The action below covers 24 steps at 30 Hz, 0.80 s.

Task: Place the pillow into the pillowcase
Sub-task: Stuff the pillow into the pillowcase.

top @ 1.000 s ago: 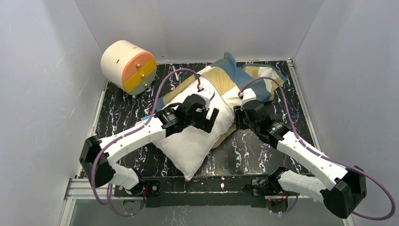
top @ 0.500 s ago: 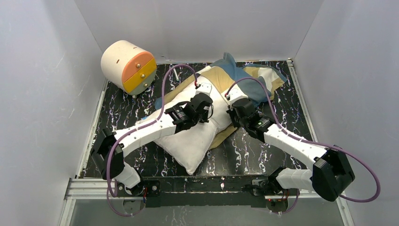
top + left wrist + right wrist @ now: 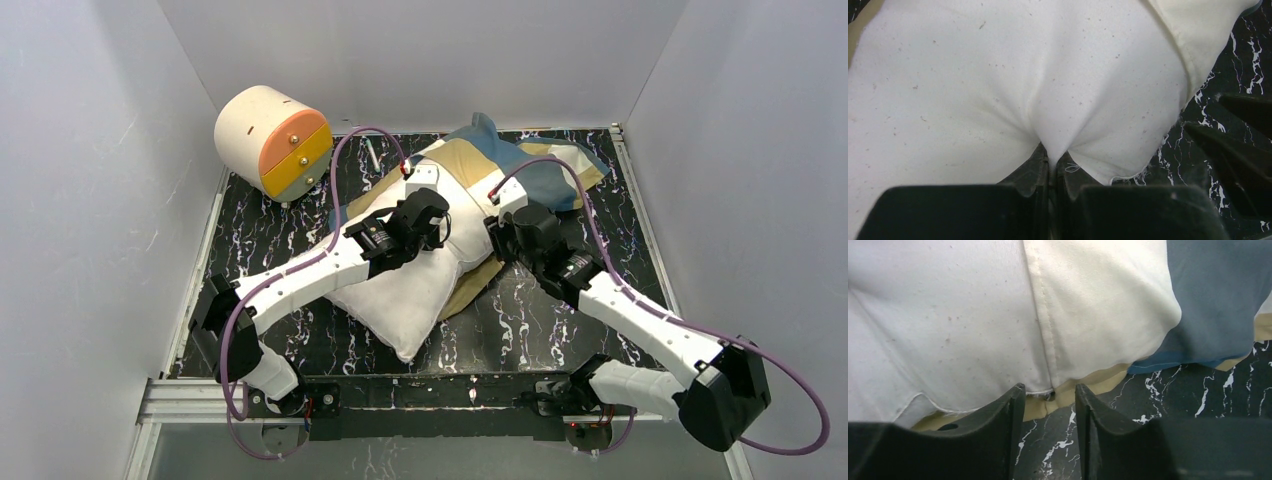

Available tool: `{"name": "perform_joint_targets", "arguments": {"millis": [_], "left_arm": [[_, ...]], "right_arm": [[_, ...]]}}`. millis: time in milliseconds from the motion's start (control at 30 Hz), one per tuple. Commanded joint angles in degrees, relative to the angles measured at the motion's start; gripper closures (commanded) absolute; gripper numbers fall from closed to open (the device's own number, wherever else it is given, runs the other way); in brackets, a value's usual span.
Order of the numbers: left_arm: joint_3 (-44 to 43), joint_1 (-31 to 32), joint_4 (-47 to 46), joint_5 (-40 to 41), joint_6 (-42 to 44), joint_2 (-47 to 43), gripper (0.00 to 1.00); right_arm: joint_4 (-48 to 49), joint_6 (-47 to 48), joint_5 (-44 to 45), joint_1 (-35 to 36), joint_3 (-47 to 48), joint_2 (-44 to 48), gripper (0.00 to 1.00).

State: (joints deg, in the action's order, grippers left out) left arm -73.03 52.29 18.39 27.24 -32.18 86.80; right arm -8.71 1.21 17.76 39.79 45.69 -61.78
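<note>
Left gripper (image 3: pixel 1052 159) pinches a pillow (image 3: pixel 963 80) fold, lower centre; right gripper (image 3: pixel 1049 390), jaws parted, meets the pillowcase (image 3: pixel 1098 305) hem.

A black tabletop (image 3: pixel 520 320) with white marbling is recorded. A cream cylinder (image 3: pixel 262 135) with an orange and yellow front is noted at the far left corner. The pillowcase (image 3: pixel 470 160) is found crumpled along the far edge, from the middle toward the far right corner. The pillow (image 3: pixel 400 300) is laid across the middle, its far part overlapping the pillowcase and its near corner on bare tabletop. A thin grey rod (image 3: pixel 372 155) is seen near the far edge, between cylinder and pillowcase.
</note>
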Motion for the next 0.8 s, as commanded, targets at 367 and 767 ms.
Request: {"name": "perform_joint_targets", "arguments": {"millis": [367, 767], "left_arm": [[-1.90, -0.35, -2.68, 2.15, -3.18, -2.50, 1.00], [-2.48, -0.35, -2.18, 2.42, -2.79, -1.86, 1.00]], "right_arm": [[3.14, 5.59, 14.70, -0.31, 9.47, -13.83, 0.64], [-0.22, 5.89, 14.59, -0.33, 11.83, -14.57, 0.60]]}}
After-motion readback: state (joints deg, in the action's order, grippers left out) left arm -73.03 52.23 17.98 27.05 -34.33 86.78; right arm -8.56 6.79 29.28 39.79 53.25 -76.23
